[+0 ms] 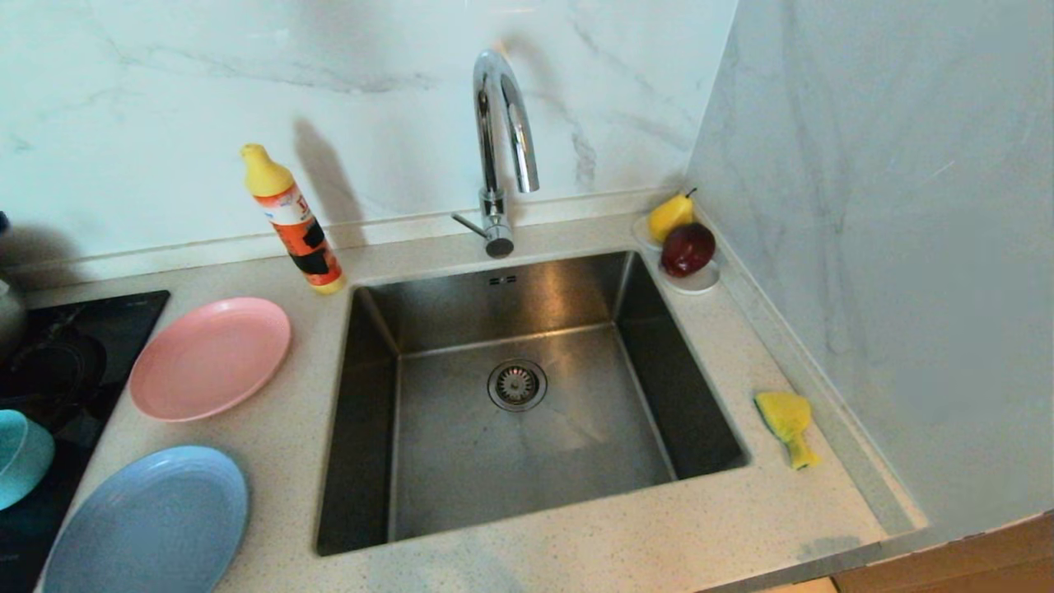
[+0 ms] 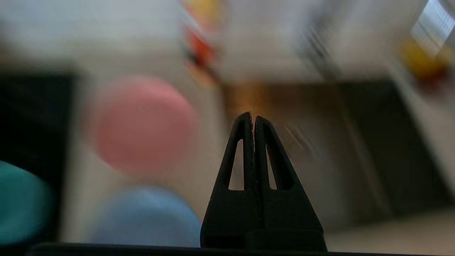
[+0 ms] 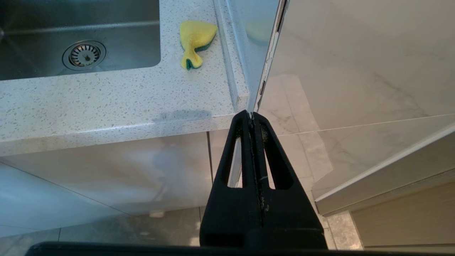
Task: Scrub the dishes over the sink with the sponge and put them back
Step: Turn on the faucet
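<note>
sink (image 1: pixel 527 395): square dark steel basin set into the speckled table (image 1: pixel 576 543); round drain strainer (image 1: pixel 517 385) at the middle of its floor; chrome gooseneck tap (image 1: pixel 500 148) at its back edge
pink plate (image 1: pixel 210 358): flat on the table just left of the sink, near its back left corner; nothing on it
blue plate (image 1: pixel 152 523): on the table left of the sink, nearer the front than the pink plate; apart from it
teal bowl (image 1: pixel 20 457): further left of the sink than both plates, lying on the black hob (image 1: pixel 74 354); only partly in view
sponge (image 1: pixel 787 424): yellow with a thin green layer, crumpled, on the table right of the sink, near the side wall; untouched
detergent bottle (image 1: pixel 292 218): orange with a yellow cap, leaning, behind the sink's back left corner
white saucer (image 1: pixel 696 282): at the sink's back right corner; a dark red fruit (image 1: pixel 688 248) and a yellow pear (image 1: pixel 670 216) rest on it
left end effector (image 2: pixel 253 119): fingers pressed together, holding nothing; seen only by its wrist camera, which looks over the plates and the sink's left side, all smeared
right end effector (image 3: pixel 251 116): fingers pressed together, holding nothing; above and in front of the table edge, off the sink's front right, well apart from the sponge
</note>
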Robot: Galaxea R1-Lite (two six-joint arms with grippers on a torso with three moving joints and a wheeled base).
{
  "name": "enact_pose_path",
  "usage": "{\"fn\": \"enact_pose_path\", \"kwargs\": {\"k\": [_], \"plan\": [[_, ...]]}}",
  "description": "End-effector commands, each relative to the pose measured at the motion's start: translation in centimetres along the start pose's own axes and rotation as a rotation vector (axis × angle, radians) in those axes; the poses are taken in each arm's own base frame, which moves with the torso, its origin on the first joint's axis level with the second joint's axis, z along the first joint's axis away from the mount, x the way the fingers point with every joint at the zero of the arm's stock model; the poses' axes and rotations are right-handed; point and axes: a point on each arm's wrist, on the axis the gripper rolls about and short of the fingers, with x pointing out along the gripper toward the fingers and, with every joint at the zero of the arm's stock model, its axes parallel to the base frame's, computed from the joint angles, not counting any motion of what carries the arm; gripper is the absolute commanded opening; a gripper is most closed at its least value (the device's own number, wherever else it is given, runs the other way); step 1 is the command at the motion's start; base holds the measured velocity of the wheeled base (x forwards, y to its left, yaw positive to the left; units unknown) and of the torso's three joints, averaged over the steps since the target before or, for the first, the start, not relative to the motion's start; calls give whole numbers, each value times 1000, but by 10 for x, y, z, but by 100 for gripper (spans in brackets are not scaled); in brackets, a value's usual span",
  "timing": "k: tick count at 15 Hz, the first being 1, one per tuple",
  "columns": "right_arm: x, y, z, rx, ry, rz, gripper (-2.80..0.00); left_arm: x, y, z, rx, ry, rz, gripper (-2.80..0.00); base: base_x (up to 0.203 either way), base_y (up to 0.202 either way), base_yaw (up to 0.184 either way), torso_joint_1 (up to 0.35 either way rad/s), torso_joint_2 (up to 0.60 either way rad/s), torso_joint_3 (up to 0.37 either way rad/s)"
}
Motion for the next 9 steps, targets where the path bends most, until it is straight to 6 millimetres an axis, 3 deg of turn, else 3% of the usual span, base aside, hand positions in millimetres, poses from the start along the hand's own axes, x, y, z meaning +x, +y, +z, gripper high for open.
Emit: {"fn": "enact_pose_path", "kwargs": {"k": [1,5,9], "plan": [[0,0,0,0,0,0,-280,-19,-2,-17,-49,165,-206,-280,0,0,0,0,0,0],[0,0,0,0,0,2,-280,20,-8,-17,-83,268,-334,-280,0,0,0,0,0,0],[0,0,0,0,0,0,-280,91,-17,-16,-183,263,-396,-280,0,0,0,0,0,0]]}}
